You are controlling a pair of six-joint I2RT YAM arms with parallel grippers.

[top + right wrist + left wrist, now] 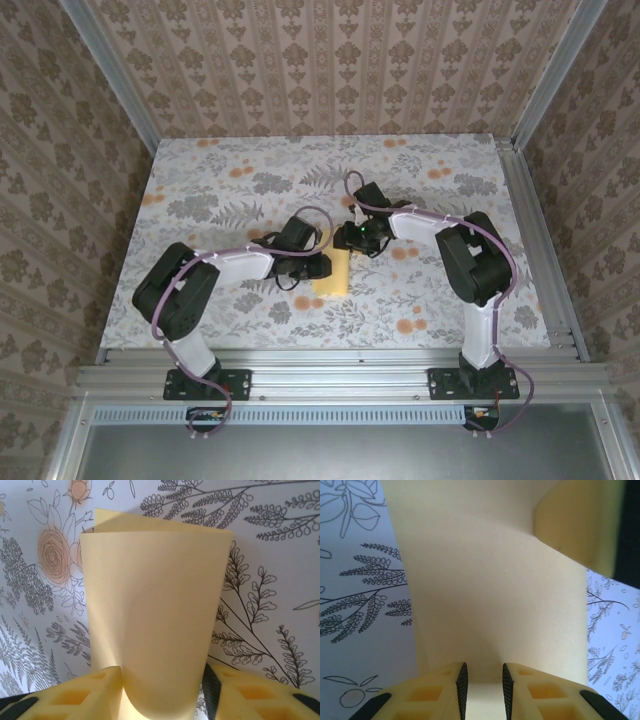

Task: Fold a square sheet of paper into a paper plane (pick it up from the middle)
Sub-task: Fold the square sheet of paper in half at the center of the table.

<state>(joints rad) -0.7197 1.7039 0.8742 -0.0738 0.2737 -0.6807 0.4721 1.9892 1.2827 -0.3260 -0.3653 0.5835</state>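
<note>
The square sheet of paper (333, 275), pale yellow, lies folded over on itself on the flowered table (440, 300) between the two grippers. My left gripper (318, 268) is at its left edge. In the left wrist view the paper (495, 595) fills the middle. The left gripper (484, 667) sits low over it, open by a narrow gap. My right gripper (352, 240) is at the sheet's far end. In the right wrist view the paper (155, 605) bends into a rounded fold. That fold sits between the wide-apart fingers of the right gripper (162, 672). No paper plane shape shows.
A finger (575, 525) of the right gripper shows at the top right of the left wrist view. Aluminium rails (540, 250) border the table's right side and near edge, and patterned walls (330, 60) enclose it. Orange flower prints (405, 325) dot the cloth.
</note>
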